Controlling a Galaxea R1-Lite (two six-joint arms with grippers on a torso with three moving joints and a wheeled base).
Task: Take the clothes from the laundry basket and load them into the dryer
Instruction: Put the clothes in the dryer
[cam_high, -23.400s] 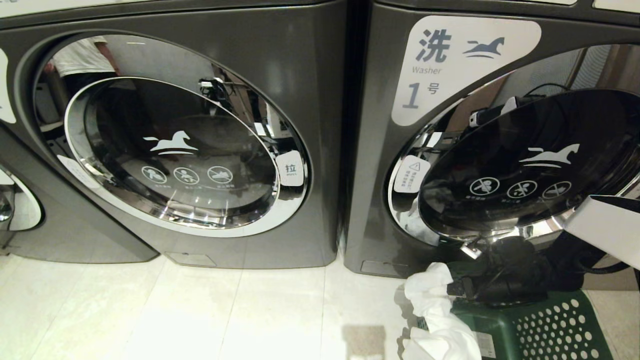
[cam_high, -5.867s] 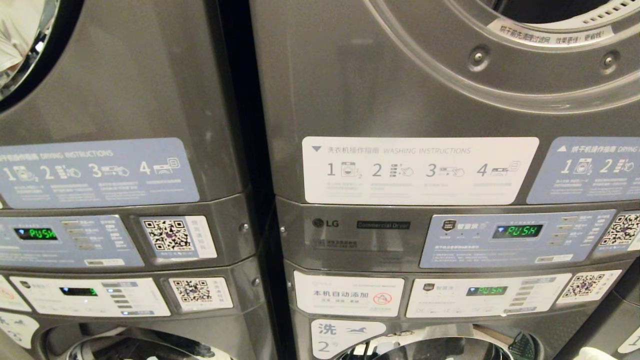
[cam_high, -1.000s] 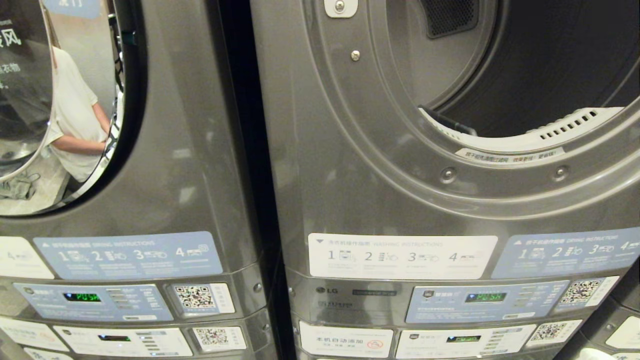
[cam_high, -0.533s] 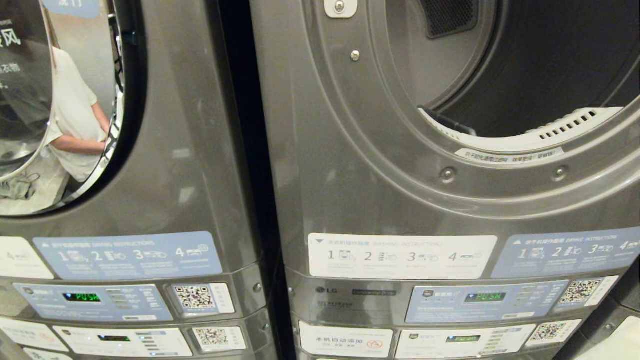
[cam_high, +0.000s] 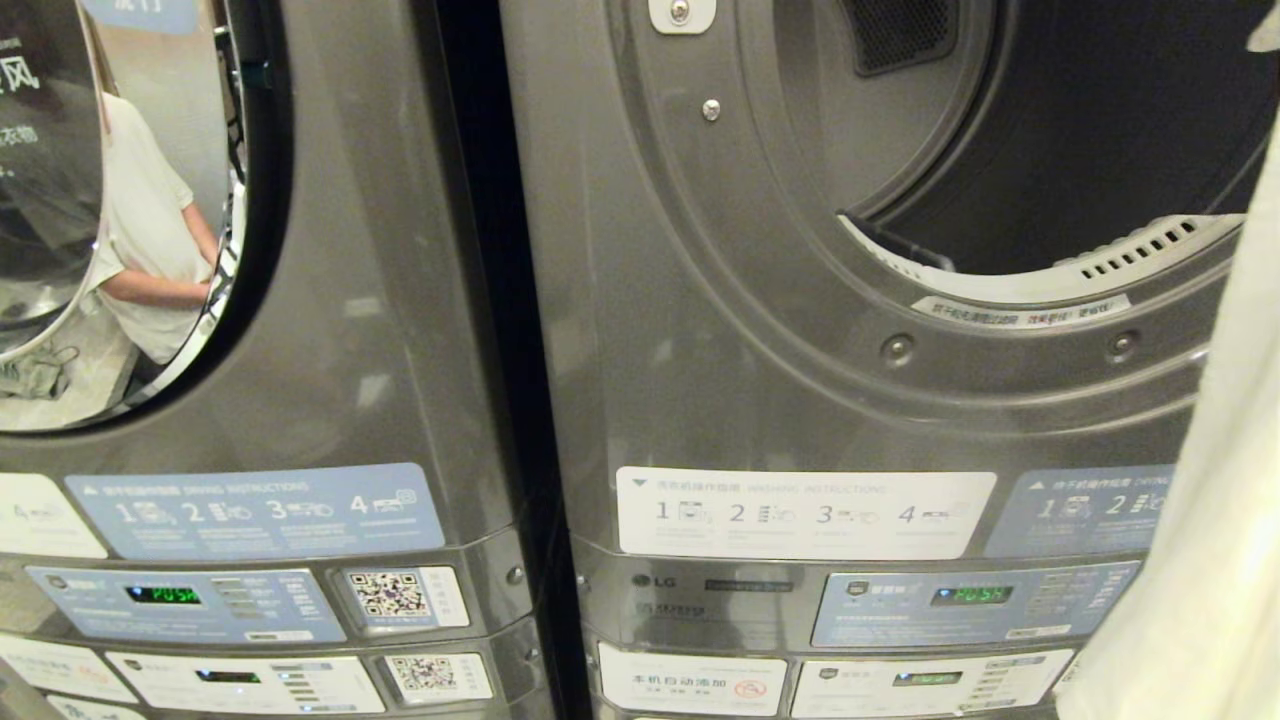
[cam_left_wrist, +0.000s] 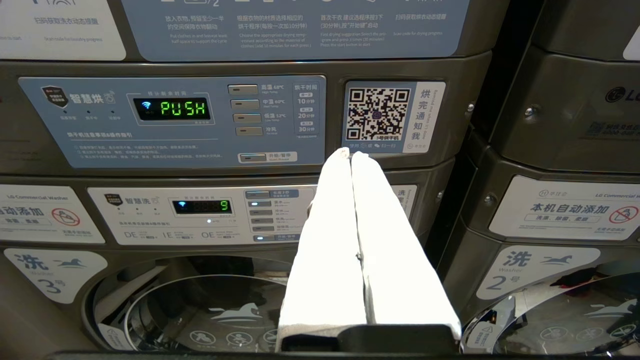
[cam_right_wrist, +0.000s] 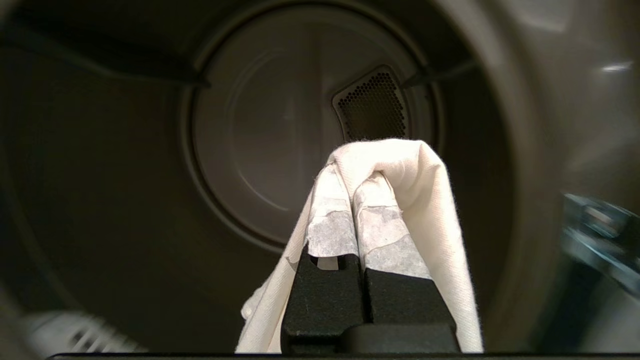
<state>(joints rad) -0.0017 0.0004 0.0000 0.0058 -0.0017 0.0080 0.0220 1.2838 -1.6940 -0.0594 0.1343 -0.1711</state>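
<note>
A white garment (cam_high: 1200, 520) hangs down the right edge of the head view, in front of the dryer (cam_high: 800, 300). In the right wrist view the right gripper (cam_right_wrist: 352, 172) is clenched on a fold of this white garment, held before the dryer's open drum (cam_right_wrist: 280, 130). Further left, the left gripper (cam_left_wrist: 350, 155) is closed with nothing in it, near a control panel (cam_left_wrist: 170, 120) reading PUSH. A person (cam_high: 140, 260) is reflected in the far-left door.

Grey laundry machines (cam_high: 380, 300) stand side by side, with lit control panels (cam_left_wrist: 170, 120) and QR stickers (cam_left_wrist: 377, 120) on their fronts.
</note>
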